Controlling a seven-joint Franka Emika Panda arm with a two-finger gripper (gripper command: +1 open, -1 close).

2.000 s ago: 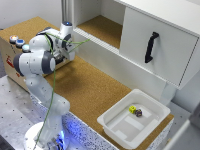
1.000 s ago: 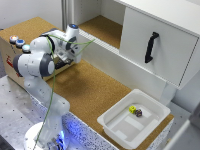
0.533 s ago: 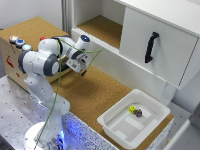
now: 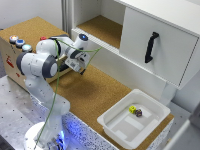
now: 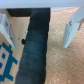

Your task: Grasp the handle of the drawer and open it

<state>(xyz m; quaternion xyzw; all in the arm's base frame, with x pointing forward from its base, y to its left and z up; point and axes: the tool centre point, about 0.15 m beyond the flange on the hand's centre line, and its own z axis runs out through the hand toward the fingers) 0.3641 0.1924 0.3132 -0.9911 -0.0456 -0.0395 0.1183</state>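
The drawer point(image 4: 134, 35) is in the wooden box at the exterior view's left; the large white front at the upper right is a sliding door. Its slim black handle point(image 4: 151, 47) stands upright on the panel. My gripper point(image 4: 81, 69) hangs over the cork floor at the exterior view's centre left. In the wrist view the gripper point(image 5: 38, 44) is open, its two pale fingers point(image 5: 72, 27) wide apart. A dark blurred object point(image 5: 37, 55) lies between them; I cannot tell what it is. The handle and drawer are out of the wrist view.
A shallow white tray point(image 4: 115, 125) with two small dice point(image 4: 135, 110) sits at the front right. A long handle-less white panel point(image 4: 112, 62) runs under an open cork shelf point(image 4: 100, 27). A box with coloured buttons point(image 4: 17, 42) stands at the left.
The arm has swung toward the exterior view's right, carrying the gripper away from the button box and closer to the sliding door. The drawer has not moved.
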